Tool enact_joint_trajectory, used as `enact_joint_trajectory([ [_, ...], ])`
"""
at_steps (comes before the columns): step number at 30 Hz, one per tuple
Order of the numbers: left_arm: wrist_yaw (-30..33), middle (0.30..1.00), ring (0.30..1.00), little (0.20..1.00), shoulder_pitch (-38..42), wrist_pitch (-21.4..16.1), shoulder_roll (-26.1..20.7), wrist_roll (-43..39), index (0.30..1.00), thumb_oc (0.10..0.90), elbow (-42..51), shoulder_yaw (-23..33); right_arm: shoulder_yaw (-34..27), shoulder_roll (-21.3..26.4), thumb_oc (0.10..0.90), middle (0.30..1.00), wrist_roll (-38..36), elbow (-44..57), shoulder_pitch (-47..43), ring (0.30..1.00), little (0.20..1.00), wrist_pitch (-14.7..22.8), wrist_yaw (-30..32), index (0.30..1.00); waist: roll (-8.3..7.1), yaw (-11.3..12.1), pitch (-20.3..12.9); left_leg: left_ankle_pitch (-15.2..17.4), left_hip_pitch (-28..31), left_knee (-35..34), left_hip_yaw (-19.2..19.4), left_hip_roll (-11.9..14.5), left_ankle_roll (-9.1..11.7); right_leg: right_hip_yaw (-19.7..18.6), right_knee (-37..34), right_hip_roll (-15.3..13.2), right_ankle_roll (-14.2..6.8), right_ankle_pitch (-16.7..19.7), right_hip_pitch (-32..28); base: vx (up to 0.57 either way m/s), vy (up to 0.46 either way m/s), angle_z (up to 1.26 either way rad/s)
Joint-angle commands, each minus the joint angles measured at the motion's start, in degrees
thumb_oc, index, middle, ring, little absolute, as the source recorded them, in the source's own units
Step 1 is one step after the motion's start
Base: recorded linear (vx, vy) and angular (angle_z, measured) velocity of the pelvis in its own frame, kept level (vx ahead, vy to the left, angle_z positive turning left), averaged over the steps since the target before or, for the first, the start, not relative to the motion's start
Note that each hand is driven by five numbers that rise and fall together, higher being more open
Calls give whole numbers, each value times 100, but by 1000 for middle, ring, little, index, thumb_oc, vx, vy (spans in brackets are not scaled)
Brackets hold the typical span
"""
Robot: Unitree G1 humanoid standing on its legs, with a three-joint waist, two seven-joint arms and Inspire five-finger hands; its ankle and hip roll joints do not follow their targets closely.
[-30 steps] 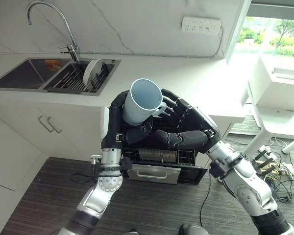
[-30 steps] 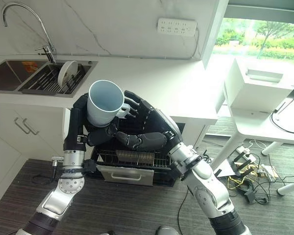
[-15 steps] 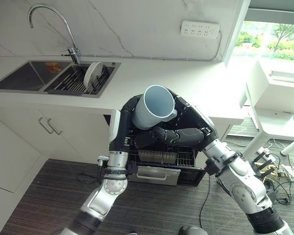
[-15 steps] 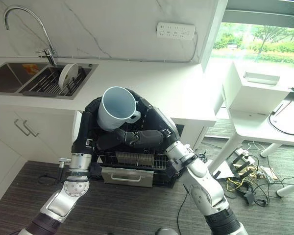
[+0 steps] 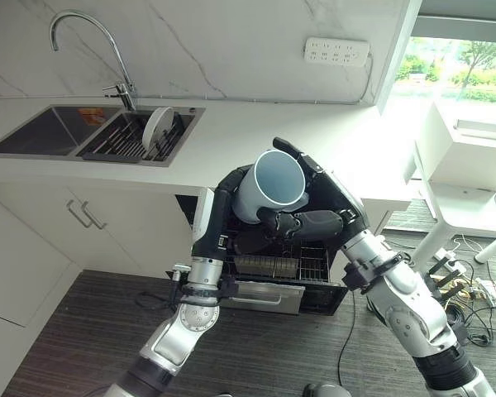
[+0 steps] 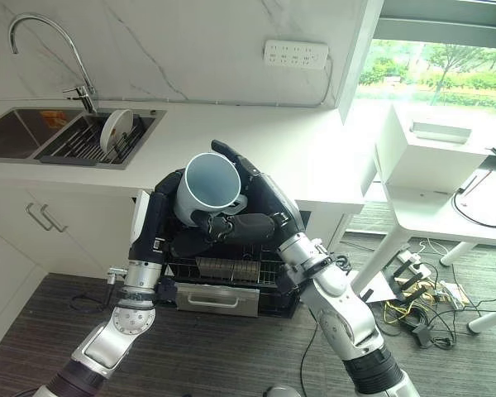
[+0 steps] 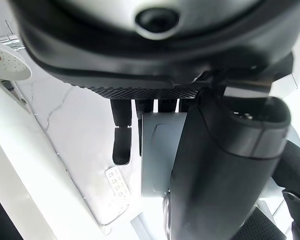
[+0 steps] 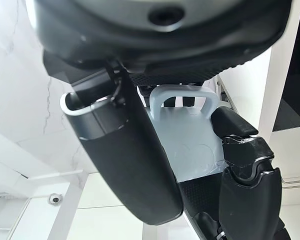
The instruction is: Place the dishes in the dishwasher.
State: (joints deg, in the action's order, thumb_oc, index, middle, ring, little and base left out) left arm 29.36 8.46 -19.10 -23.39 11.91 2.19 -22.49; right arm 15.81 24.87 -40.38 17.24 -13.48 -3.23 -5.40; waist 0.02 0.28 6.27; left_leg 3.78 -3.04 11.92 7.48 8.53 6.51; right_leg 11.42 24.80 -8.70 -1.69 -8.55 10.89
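Pale-blue, the mug (image 5: 269,184) had moved right and lower within a second, the left hand (image 5: 250,240) clamped on it and the right hand (image 5: 314,222) still open around it (handover likely), above the open dishwasher rack (image 5: 273,266), not yet placed.

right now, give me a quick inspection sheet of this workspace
surface: white countertop with a sink at the robot's left.
job's things: pale blue mug held above the pulled-out dishwasher rack; white plate upright in the sink rack.
clutter: nothing seen on the counter.
hands: left hand curled under the mug; right hand still open at the mug's handle side.
cables: loose wires on the floor at the robot's right.
surroundings: tap, wall socket strip, window, white side table.
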Motion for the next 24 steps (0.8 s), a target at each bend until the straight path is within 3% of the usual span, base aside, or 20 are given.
enact_joint_trajectory([
  [1, 64, 300, 300, 300, 1023, -485, 9, 157, 300, 400, 182, -73, -158, -384, 800, 900, 237, 387, -933, 900, 900, 694, 39, 900, -208, -13, -233, 1125, 24, 527, -9, -166, -364, -126, -762, -67, -551, -209, -743, 0, 0, 0],
  [13, -17, 300, 300, 300, 1037, -474, -3, 118, 300, 400, 284, -110, -42, -356, 800, 900, 463, 376, -998, 900, 900, 542, 20, 900, -210, 27, -220, 1086, -13, 527, -25, -158, -356, -85, -762, -79, -544, -212, -750, 0, 0, 0],
  [14, -27, 300, 300, 300, 1046, -458, -15, 129, 300, 400, 298, -121, -21, -338, 557, 535, 472, 386, -1000, 535, 535, 540, -24, 535, -212, 23, -219, 1083, -13, 527, -21, -157, -354, -81, -762, -80, -548, -212, -753, 0, 0, 0],
  [16, -25, 300, 300, 300, 1042, -480, -25, 135, 300, 400, 272, -124, -31, -319, 400, 300, 451, 393, -1015, 300, 300, 550, -40, 300, -209, 20, -220, 1083, -12, 527, -18, -158, -355, -87, -762, -73, -544, -217, -755, 0, 0, 0],
  [24, -66, 300, 300, 300, 1061, -453, -27, 133, 300, 400, 237, -168, -20, -337, 400, 300, 486, 392, -1069, 300, 300, 607, -1, 300, -192, 11, -217, 1085, -6, 527, -9, -161, -361, -94, -762, -66, -538, -220, -757, 0, 0, 0],
])
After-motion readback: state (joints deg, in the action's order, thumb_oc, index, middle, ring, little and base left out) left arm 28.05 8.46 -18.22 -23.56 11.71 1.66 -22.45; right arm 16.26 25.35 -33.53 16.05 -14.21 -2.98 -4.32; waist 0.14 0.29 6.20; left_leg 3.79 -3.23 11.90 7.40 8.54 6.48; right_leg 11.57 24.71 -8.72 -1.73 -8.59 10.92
